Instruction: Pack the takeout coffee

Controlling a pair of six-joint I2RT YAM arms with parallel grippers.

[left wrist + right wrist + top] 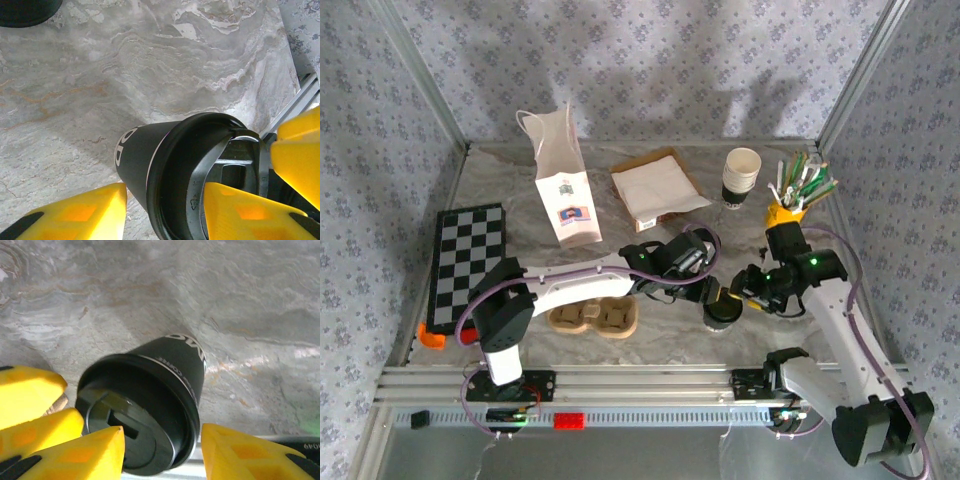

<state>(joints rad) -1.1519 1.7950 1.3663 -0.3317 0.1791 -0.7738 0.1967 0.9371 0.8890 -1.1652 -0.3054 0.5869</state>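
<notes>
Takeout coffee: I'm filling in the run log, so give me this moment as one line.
takeout coffee: lidded, standing on table | left gripper: astride it, grip unclear | right gripper: likewise | paper bag: upright, behind

In the top view, the left gripper (713,292) and right gripper (739,294) cover most of the cup (722,316); in the left wrist view the bottom edge cuts off its lid (172,170).

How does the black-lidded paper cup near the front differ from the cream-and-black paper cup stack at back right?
Top: the black-lidded paper cup wears a round black plastic lid; the cream-and-black cup stack is open-topped. Place: the lidded cup stands near the front edge of the table; the stack stands farther back, beside the yellow holder of straws. Both are upright with black lower bodies.
</notes>
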